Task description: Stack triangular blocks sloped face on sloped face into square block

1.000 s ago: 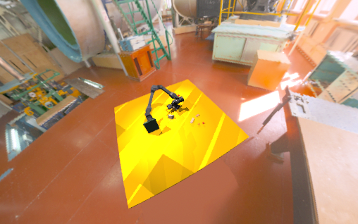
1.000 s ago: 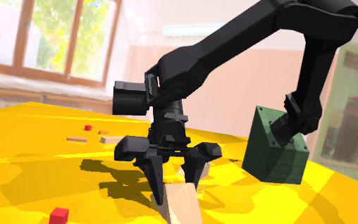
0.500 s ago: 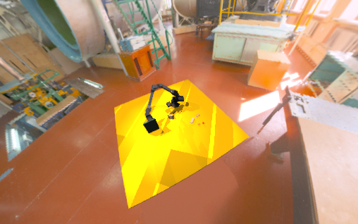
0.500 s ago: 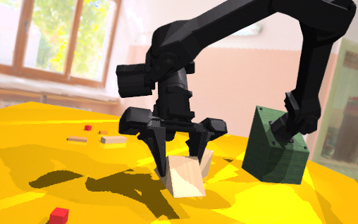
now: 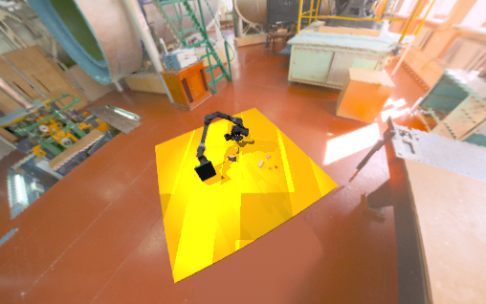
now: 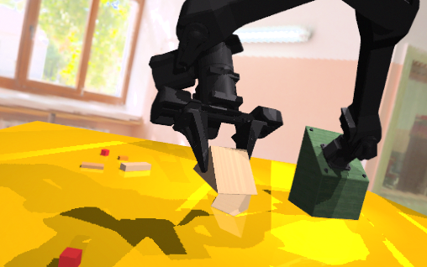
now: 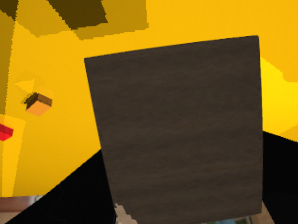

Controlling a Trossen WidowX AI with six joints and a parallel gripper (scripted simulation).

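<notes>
Between the jaws (image 6: 227, 161): one triangular block (image 6: 233, 170) (image 7: 180, 125), pinched and raised off the yellow counter (image 5: 210, 239) (image 6: 139, 193) (image 7: 200, 20). Below them, partly hidden, the other triangular block (image 6: 232, 205) rests on the counter.

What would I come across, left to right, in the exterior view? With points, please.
Near red cube (image 6: 70, 257), small far red cube (image 5: 276, 166) (image 6: 105, 152) (image 7: 5, 132), long pale block (image 5: 261, 163) (image 6: 135, 167), wooden block held by the gripper (image 6: 233, 172) (image 7: 177, 143), green box under the arm's foot (image 5: 207, 176) (image 6: 306, 180).
</notes>
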